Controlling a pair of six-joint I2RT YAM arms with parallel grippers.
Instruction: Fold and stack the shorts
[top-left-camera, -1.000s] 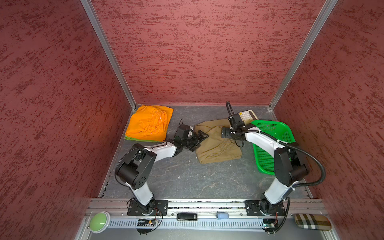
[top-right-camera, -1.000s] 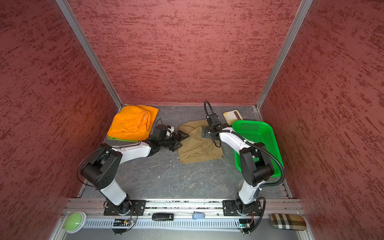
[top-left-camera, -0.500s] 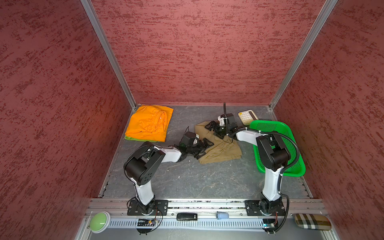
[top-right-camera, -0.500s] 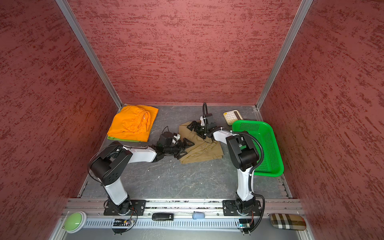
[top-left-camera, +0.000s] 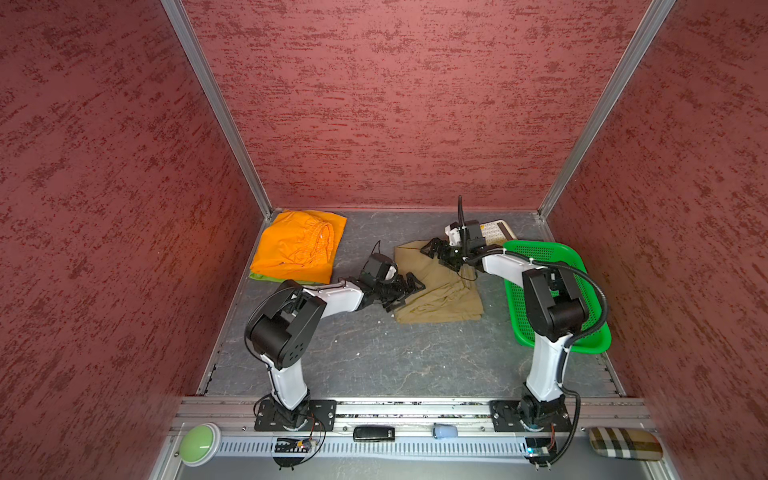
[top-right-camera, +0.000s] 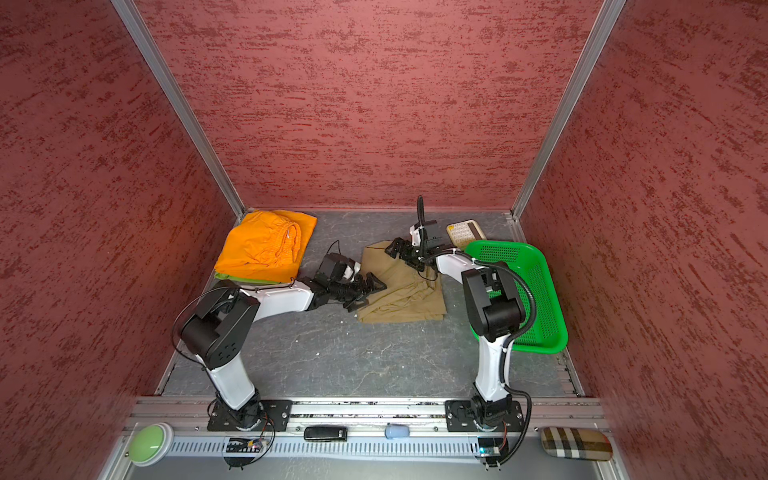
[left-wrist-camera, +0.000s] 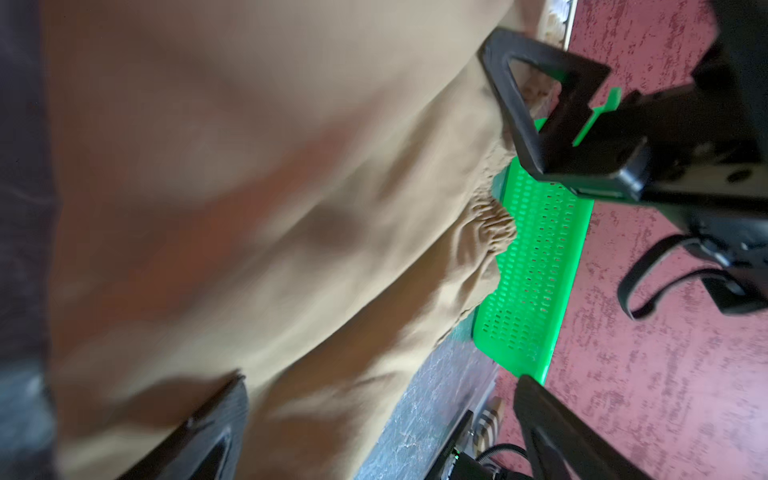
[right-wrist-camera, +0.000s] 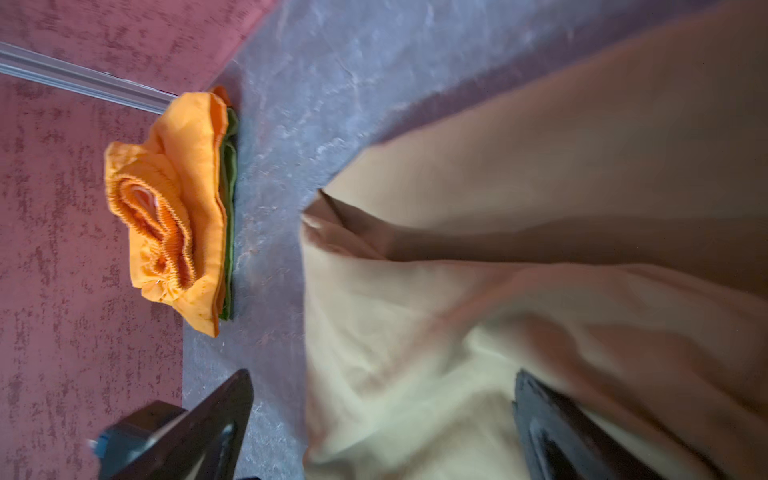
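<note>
The khaki shorts (top-left-camera: 438, 293) lie squarer along their near edge than half a second ago, a creased, folded slab mid-table, between the green basket (top-left-camera: 540, 250) and the orange shorts (top-left-camera: 297, 247) stacked on the lime green shorts (top-left-camera: 258, 276). The left gripper (top-left-camera: 409, 291) at their left edge and the right gripper (top-left-camera: 436, 251) over their far edge both keep jaws wide apart, gripping nothing.

A green perforated basket (top-left-camera: 536, 251) lies at the right of the grey surface (top-left-camera: 374, 357), a beige keypad (top-left-camera: 496, 232) beyond its far corner. Along the near rail (top-left-camera: 415, 411) sit a round green button (top-left-camera: 199, 443), a black device (top-left-camera: 373, 433), a pale blue piece (top-left-camera: 444, 431) and a plaid case (top-left-camera: 625, 444).
</note>
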